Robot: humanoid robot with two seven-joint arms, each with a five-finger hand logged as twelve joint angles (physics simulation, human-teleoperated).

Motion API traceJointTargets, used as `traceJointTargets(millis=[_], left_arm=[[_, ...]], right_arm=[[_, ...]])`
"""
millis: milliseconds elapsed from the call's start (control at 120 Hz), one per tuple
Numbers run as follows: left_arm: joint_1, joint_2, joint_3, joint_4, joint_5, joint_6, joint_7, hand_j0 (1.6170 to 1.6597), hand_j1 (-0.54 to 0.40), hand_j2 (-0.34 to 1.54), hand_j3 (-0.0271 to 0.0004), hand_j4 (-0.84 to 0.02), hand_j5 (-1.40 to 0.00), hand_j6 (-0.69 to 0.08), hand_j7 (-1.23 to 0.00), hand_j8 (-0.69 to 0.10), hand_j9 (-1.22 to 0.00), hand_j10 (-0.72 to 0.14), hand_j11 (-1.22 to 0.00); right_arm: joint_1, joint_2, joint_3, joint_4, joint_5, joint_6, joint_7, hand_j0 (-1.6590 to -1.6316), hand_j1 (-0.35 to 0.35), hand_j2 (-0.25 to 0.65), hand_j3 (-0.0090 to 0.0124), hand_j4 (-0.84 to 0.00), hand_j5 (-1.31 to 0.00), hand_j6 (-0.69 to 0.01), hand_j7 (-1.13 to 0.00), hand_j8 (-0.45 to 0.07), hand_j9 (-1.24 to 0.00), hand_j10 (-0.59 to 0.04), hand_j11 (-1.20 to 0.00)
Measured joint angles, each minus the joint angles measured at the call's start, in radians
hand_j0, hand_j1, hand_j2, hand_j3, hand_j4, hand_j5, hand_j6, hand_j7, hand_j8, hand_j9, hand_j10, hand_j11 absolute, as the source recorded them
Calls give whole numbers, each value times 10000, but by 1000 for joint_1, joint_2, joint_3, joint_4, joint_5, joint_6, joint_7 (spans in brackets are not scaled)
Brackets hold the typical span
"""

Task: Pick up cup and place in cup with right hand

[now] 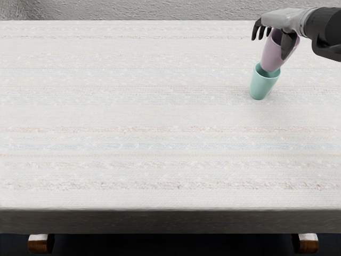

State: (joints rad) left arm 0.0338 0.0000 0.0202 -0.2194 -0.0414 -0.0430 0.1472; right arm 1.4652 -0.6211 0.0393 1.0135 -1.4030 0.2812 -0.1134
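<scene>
Robot hand (274,47) holds tapered pink cup (272,57) over smooth, round-rimmed teal cup (262,87).

Looks like a robotics test space, i.e. a simulated room w/ a robot workstation; home vs. lab, can't tell. Main clue is the black-and-silver robotic right hand (270,47) over the far right of a broad, flat table (133,117), its off-white top w/ faint woven-looking stripes in pink, blue & beige, plus a dark grey front edge. Along the far side runs a rough, light grey surface (133,8), prob. a plaster-type wall. Below the near edge it's v. dark, w/ a shiny copper-brown rounded support (40,244) near left & a matching support (306,244) near right, prob. table legs.
</scene>
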Motion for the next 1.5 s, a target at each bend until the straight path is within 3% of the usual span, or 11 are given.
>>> traceJointTargets(millis=[550, 600, 733, 892, 1092, 1325, 1500], left_arm=[[0, 0, 0, 0, 0, 0, 0, 16581, 3490, -1, 0, -1, 0, -1, 0, -1, 0, 0, 0], [0, 0, 0, 0, 0, 0, 0, 16581, 3490, 0, 0, -1, -1, -1, 0, -1, 0, 0, 0], [0, 0, 0, 0, 0, 0, 0, 16581, 3490, 0, -1, -1, -1, -1, -1, -1, -1, 0, -1], [0, 0, 0, 0, 0, 0, 0, 16581, 3490, 0, -1, -1, -1, -1, -1, -1, -1, 0, -1], [0, 0, 0, 0, 0, 0, 0, 16581, 3490, 0, -1, -1, -1, -1, -1, -1, -1, 0, -1], [0, 0, 0, 0, 0, 0, 0, 16581, 3490, 0, -1, -1, -1, -1, -1, -1, -1, 0, -1], [0, 0, 0, 0, 0, 0, 0, 16581, 3490, 0, -1, -1, -1, -1, -1, -1, -1, 0, -1]], right_arm=[[-29, 2, 1, -6, 0, -28, 0, -16578, 891, 794, 0, -4167, -5478, -4201, -5437, -4079, -5534, -3372, -5463], [-29, 3, 3, -6, 0, -34, 0, -16578, 529, 544, 0, -3776, -4951, -3805, -4916, -3708, -4994, -3153, -4938], [-55, 7, 3, -5, 1, -107, 0, -16579, -1216, 263, 0, -2145, -2789, -2168, -2767, -2111, -2810, -1817, -2780], [-67, 7, 3, -2, 1, -127, 0, -16580, -2249, 99, 0, -1185, -1510, -1207, -1496, -1172, -1518, -1028, -1504], [-71, -20, 6, 48, 35, -119, 6, -16581, -2836, 17, 0, -643, -788, -665, -778, -641, -790, -576, -783], [-68, -41, 78, 153, 83, -37, 6, -16581, -3100, -15, 0, -397, -465, -418, -457, -400, -464, -368, -461], [-63, -40, 143, 181, 288, 94, 3, -16581, -3202, -21, 0, -302, -342, -322, -335, -305, -341, -283, -339]])
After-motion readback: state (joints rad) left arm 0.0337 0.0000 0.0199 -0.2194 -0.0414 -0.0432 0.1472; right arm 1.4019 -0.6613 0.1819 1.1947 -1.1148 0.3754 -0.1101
